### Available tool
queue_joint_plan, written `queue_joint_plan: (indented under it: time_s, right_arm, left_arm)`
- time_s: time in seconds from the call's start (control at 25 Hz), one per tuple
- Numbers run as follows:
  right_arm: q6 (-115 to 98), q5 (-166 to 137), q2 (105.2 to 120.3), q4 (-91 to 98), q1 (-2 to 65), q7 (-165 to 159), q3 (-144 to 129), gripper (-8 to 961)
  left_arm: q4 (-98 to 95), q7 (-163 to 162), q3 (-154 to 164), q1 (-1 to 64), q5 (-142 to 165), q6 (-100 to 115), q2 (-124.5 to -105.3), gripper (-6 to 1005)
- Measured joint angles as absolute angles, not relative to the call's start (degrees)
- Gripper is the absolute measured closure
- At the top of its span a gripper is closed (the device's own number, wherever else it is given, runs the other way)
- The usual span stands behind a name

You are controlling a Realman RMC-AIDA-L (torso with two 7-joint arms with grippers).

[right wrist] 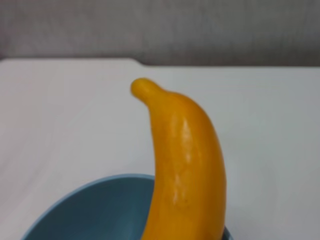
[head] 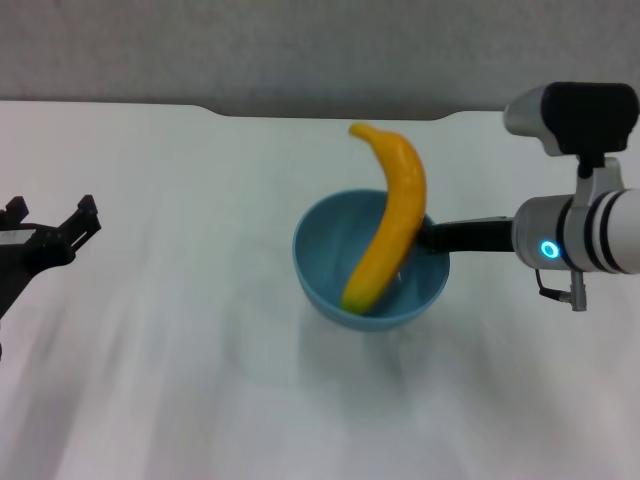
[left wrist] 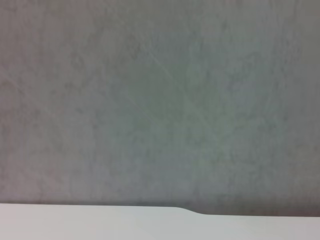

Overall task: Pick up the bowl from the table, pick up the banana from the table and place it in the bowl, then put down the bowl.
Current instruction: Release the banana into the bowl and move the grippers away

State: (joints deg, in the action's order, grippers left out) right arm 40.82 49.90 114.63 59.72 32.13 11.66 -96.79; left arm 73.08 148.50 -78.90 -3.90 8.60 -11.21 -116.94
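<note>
The light-blue bowl (head: 335,262) is over the middle of the white table (head: 150,380). The yellow-orange banana (head: 392,220) stands slanted in it, lower end inside, upper end sticking out over the far rim. My right gripper (head: 432,236) reaches in from the right and is shut on the bowl's right rim. A faint shadow lies on the table below the bowl; I cannot tell whether the bowl touches the table. The right wrist view shows the banana (right wrist: 185,165) and the bowl's rim (right wrist: 95,197) close up. My left gripper (head: 55,218) is open and empty at the far left.
The table's far edge with its notch (head: 330,112) runs in front of a grey wall. The left wrist view shows only that wall and the table's far edge (left wrist: 100,222). The right arm's white wrist (head: 585,240) hangs over the table's right side.
</note>
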Motion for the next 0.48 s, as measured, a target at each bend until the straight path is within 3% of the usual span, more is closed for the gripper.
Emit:
queue_joint_plan:
  time_s: [0.16, 0.48]
  right_arm:
    - [43.67, 49.21, 114.54, 54.52, 36.69, 11.73, -96.02, 908]
    - [42.80, 49.07, 114.72, 50.96, 37.40, 12.22, -96.09, 908]
  left_arm:
    - [72.39, 148.44, -79.37, -3.83, 8.52, -11.22, -116.98, 134]
    - [71.89, 148.34, -79.59, -3.84, 8.52, -11.25, -116.99, 134]
